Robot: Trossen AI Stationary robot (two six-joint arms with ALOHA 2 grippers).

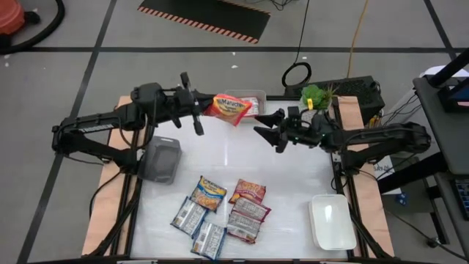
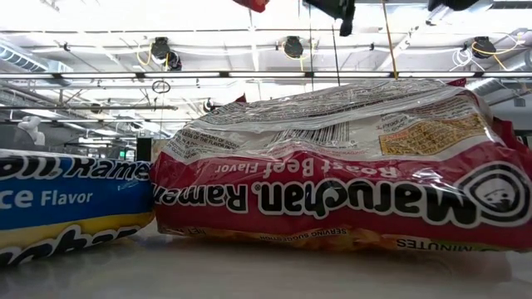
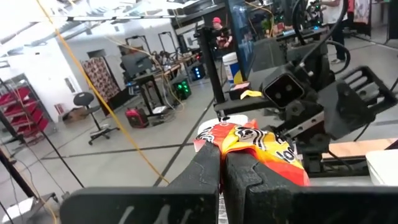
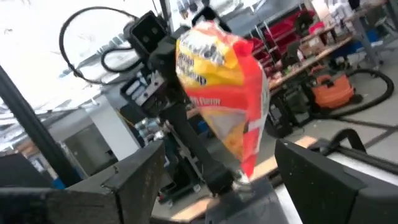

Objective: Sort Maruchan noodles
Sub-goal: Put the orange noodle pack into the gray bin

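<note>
High view: the left gripper (image 1: 199, 110) is pinching an orange Maruchan packet (image 1: 229, 108) aloft near the table's far edge, facing the partly open right gripper (image 1: 270, 126); 6 packets (image 1: 220, 208) are lying near the front edge. Left wrist view: only the packet's edge is being held, so it could slip during handover.

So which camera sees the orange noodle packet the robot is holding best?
The right wrist view: the orange packet hangs whole and close. The high view shows it small in the left gripper; the left wrist view shows only a pinched edge; the low view doesn't show it clearly.
</note>
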